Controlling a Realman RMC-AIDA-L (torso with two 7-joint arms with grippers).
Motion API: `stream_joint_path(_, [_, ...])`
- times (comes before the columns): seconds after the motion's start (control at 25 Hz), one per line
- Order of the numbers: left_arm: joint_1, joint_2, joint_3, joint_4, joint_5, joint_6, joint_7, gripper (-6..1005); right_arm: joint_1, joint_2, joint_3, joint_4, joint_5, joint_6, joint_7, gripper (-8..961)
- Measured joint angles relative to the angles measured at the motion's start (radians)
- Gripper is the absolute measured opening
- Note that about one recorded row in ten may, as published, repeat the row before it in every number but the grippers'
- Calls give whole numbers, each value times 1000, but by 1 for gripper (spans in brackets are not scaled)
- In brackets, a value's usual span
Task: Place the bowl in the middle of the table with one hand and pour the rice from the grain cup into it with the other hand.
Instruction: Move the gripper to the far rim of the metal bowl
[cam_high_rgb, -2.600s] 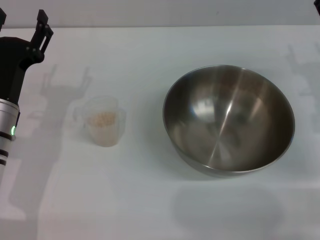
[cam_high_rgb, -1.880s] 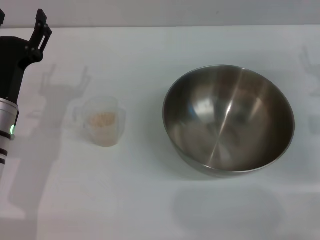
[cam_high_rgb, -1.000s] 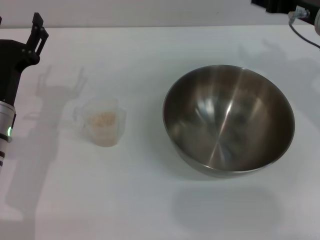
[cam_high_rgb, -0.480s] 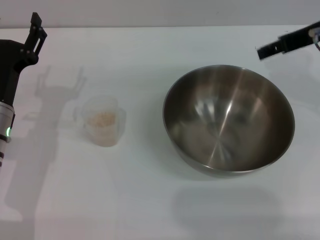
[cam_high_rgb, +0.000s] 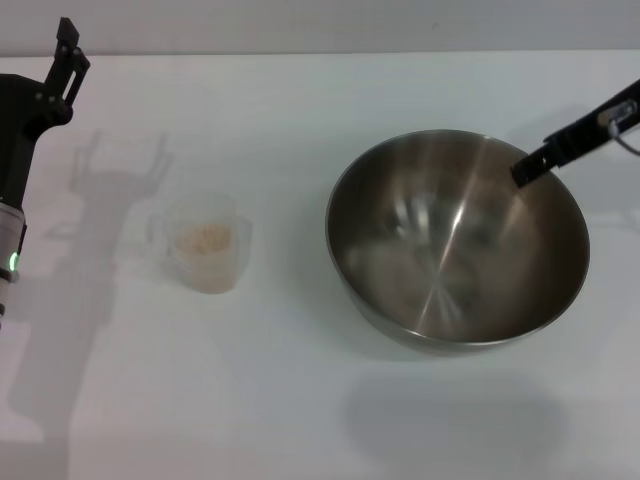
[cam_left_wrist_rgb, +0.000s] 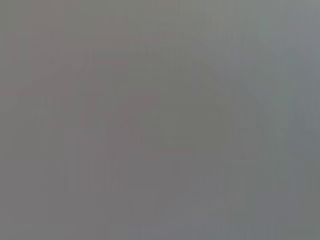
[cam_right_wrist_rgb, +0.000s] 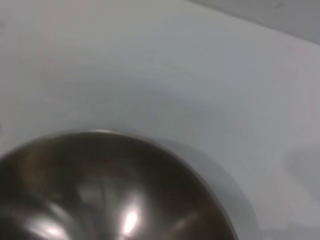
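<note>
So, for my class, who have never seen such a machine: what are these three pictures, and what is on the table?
It is a robot with two arms. The wide picture looks down from its head at a white table. There stand a steel bowl and a small clear grain cup holding rice. The left hand waits at the far left edge. The right hand reaches over the bowl's far rim. Nothing is held. The right wrist camera shows the bowl's rim; the left wrist picture shows only plain grey.
</note>
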Motion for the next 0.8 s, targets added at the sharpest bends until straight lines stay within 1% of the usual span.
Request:
stream_joint_path(0.16, [2,0,0,0,0,9,0,863,8,5,0,51,-8,-17,-20,737])
stream_joint_path(0.32, [3,-1,0,0,0,9,0,863,9,14,5,107,-9,-49,-47,738])
stream_joint_path(0.52, [4,-1,0,0,0,9,0,863,10,17,8,159,-3,-74,-63,738])
stream_joint_path(0.72, [4,-1,4,0,0,9,0,863,10,24,8,169,-2,-85,-76,666])
stream_joint_path(0.8, [5,-1,4,0,0,9,0,863,8,26,10,161,-1,-85,-80,576])
